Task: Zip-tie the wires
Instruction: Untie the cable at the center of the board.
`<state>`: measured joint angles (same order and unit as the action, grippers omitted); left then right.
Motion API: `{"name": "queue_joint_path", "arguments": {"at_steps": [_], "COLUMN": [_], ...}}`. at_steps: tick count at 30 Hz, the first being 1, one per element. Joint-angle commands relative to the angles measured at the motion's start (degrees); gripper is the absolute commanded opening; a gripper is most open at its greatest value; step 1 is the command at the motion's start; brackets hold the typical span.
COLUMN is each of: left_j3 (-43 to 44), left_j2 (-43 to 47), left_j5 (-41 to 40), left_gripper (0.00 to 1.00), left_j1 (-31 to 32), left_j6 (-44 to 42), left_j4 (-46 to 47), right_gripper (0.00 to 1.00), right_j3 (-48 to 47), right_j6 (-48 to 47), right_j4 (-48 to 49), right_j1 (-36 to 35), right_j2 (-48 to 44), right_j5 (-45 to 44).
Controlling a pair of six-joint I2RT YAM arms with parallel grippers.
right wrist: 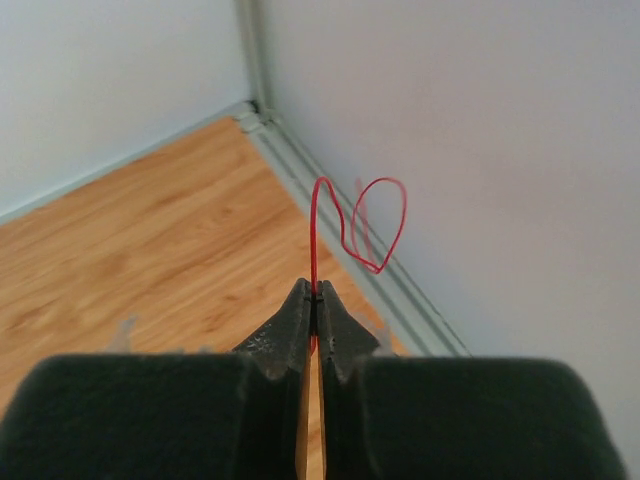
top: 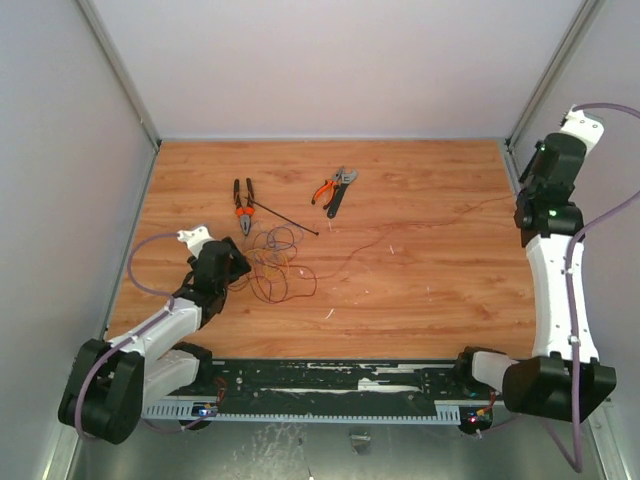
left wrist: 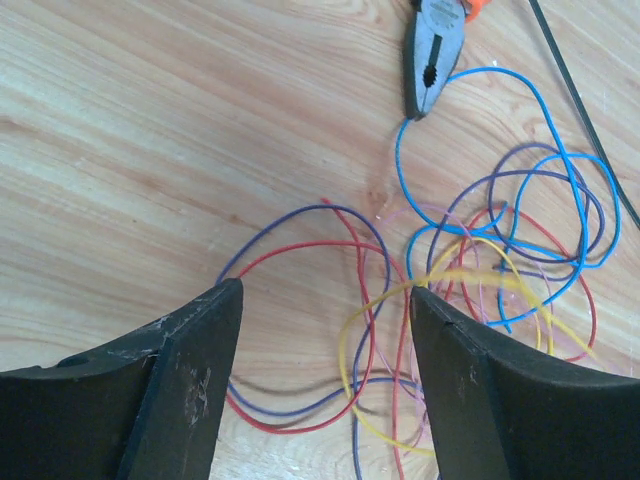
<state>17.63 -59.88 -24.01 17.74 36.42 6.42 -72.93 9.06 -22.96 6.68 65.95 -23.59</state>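
Left gripper (left wrist: 325,300) fills the bottom of its wrist view, fingers (left wrist: 190,390) wide apart and gripping nothing. It hovers low over the near edge of the wires (top: 272,262). Red, purple and yellow loops lie on the bench (top: 430,280) in the gap between the fingers; whether they touch the pads, cannot tell. Wires = loose tangle of thin red, blue, purple, yellow loops, left-centre of the bench, just ahead of the left arm. Zip tie (top: 285,218) is a straight black strip lying flat on the diagonal, just behind the tangle, one end near the pliers (top: 243,205). Those pliers are orange-handled, nose pointing at the tangle, tip touching or just beside a blue loop. Second orange-handled tool (top: 333,188) is further back, centre, well apart from the wires. Right gripper (right wrist: 315,297) is raised by the far right corner wall, fingers pressed together, clamped on a red strand (right wrist: 313,235) that curls up above the tips. One thin strand trails from the tangle across the bench toward the right side.
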Motion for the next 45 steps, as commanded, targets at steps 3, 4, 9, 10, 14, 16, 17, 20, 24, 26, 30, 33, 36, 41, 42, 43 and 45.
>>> {"name": "queue_joint_path", "arguments": {"at_steps": [3, 4, 9, 10, 14, 16, 17, 20, 24, 26, 30, 33, 36, 41, 42, 43, 45], "left_j3": [-0.49, -0.23, 0.87, 0.57, 1.21, 3.72, 5.31, 9.75, 10.82, 10.38, 10.12, 11.25, 13.61, 16.90, 17.37, 18.03, 19.40], "left_j2": [0.83, 0.45, 0.43, 1.25, 4.62, 3.81, 2.17, -0.68, -2.78, -3.77, -6.27, -10.19, -14.71, -19.76, -20.39, -21.01, -22.56], "left_j5": [2.29, 2.30, 4.24, 6.34, 17.50, 23.36, 24.71, 25.28, 23.69, 23.67, 23.10, 23.00, 21.72, 15.88, 15.35, 15.12, 15.08], "left_gripper": [0.73, 0.73, 0.74, 0.75, 0.79, 0.81, 0.82, 0.85, 0.87, 0.87, 0.87, 0.87, 0.87, 0.84, 0.84, 0.84, 0.84], "left_j1": [-3.54, -3.80, -5.08, -5.08, -4.97, -4.04, -2.84, 3.16, 12.48, 15.90, 22.06, 25.11, 26.30, 26.67, 26.65, 26.65, 26.73], "left_j6": [0.49, 0.39, -0.63, -1.33, -3.60, -4.16, -4.51, -5.85, -3.57, -1.75, -1.80, -3.21, -5.53, -9.74, -10.57, -11.40, -12.79], "left_j4": [-0.47, -0.30, 1.09, 2.35, 7.13, 6.95, 5.88, 2.85, 3.29, 4.39, 5.98, 6.07, 6.07, 5.55, 5.46, 5.30, 4.50], "right_gripper": [0.00, 0.00, 0.00, 0.00, 0.00, 0.00, 0.00, 0.00, 0.00, 0.00, 0.00, 0.00, 0.00, 0.00, 0.00, 0.00, 0.00], "right_j3": [-0.19, -0.09, 0.32, 0.66, 2.27, 2.68, 2.78, 2.75, 2.72, 2.90, 3.62, 3.92, 4.04, 3.84, 3.92, 3.93, 3.93], "right_j6": [-1.15, -1.30, 0.04, 0.50, 2.56, 3.38, 3.73, 4.87, 4.21, 3.67, 3.61, 4.13, 4.38, 3.65, 3.60, 3.61, 3.62], "right_j4": [-0.29, -0.04, -0.62, -0.45, 0.01, 1.00, 1.35, 1.53, 0.56, -0.03, -0.07, 0.06, 0.28, -0.32, -0.28, -0.25, -0.08], "right_j1": [8.19, 8.34, 8.40, 8.36, 8.36, 8.36, 8.36, 8.32, 8.40, 8.35, 8.38, 8.35, 8.31, 8.31, 8.32, 8.35, 8.33], "right_j2": [1.71, 1.59, 0.44, -0.13, -2.15, -3.20, -3.63, -4.70, -5.40, -5.51, -5.59, -5.66, -5.98, -6.36, -6.46, -6.46, -6.39], "right_j5": [-3.14, -2.09, 5.26, 8.60, 16.56, 22.57, 25.83, 31.90, 31.50, 31.17, 31.40, 32.50, 33.08, 32.63, 32.57, 32.56, 32.73]}}
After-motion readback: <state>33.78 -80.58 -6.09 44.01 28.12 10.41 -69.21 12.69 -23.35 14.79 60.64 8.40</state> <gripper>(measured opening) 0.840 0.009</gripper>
